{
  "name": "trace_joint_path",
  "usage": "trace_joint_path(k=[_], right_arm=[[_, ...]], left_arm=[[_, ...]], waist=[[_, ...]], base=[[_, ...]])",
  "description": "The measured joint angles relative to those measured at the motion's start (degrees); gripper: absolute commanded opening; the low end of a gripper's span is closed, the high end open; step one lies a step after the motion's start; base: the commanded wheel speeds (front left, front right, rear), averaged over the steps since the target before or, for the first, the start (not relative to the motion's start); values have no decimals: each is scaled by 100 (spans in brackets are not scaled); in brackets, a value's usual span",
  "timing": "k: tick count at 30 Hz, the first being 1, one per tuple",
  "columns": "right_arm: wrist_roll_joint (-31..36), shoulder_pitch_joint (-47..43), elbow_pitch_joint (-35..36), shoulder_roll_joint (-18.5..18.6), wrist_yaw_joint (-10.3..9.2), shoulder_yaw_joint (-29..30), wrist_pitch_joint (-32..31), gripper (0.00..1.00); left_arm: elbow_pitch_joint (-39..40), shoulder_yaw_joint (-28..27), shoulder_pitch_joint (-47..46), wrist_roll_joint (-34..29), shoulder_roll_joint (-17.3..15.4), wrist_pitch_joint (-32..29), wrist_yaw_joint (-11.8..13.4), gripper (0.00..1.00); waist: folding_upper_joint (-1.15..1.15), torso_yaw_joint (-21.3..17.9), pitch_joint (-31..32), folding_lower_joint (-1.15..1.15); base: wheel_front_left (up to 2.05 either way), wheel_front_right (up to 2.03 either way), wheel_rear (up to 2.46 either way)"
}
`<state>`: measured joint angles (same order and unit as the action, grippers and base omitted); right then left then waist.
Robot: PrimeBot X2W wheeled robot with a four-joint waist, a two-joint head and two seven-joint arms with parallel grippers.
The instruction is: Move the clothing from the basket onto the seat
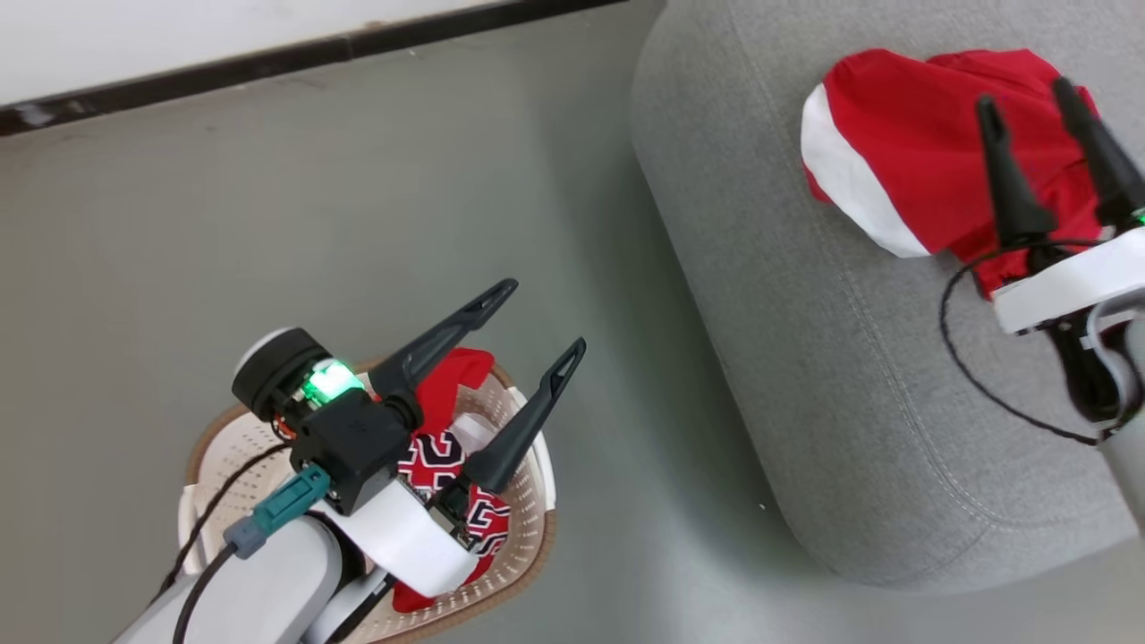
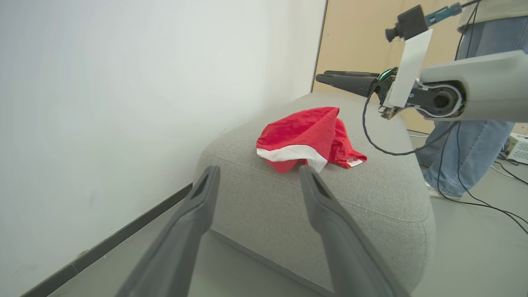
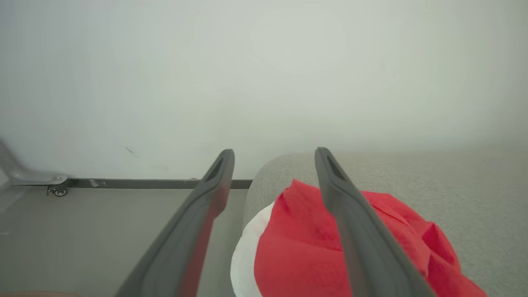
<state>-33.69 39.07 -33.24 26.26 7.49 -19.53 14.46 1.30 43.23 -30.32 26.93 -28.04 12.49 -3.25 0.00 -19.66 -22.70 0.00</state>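
A red garment with a white panel (image 1: 903, 165) (image 2: 307, 138) (image 3: 305, 243) lies bunched on the grey seat (image 1: 805, 358) (image 2: 371, 198) (image 3: 453, 181). My right gripper (image 1: 1024, 98) (image 3: 274, 156) hovers open just above it, nothing between its fingers; the left wrist view catches this right gripper (image 2: 330, 78) from the side. A red jersey with black numbers (image 1: 447, 447) sits in the cream basket (image 1: 514, 572) at the lower left. My left gripper (image 1: 546, 315) (image 2: 258, 173) is open over the basket, empty, fingers pointing toward the seat.
Grey floor (image 1: 358, 224) separates the basket from the seat. A white wall with a dark skirting (image 1: 268, 58) runs along the back. A person's legs in jeans (image 2: 470, 144) stand beyond the seat, with cables (image 2: 503, 173) on the floor nearby.
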Motion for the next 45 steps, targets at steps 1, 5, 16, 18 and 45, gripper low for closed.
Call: trace_joint_path(k=[1,5,16,18,45], right_arm=[[21,1,8,-46,0,-44,0,100],[143,24,21,-236,0,-119,0,100],[512,108,221,-675,0,-153,8,100],[579,92,234,-738,0,-143,8,100],[1265,-1283,155,-1417,0,319,8,100]], left_arm=[[-5,-8,46,3,20,23,37,100],[-66,-118,228,66,112,68,197,100],[-300,-748,669,235,182,168,743,100],[-338,-866,751,296,209,168,843,100],[-614,-2009,1992,486,572,172,1556,100]], waist=[[0,38,34,0],[0,192,169,0],[0,622,555,0],[0,697,628,0],[0,1423,1650,0]], base=[[0,0,0],[0,0,0],[0,0,0],[0,0,0],[0,0,0]])
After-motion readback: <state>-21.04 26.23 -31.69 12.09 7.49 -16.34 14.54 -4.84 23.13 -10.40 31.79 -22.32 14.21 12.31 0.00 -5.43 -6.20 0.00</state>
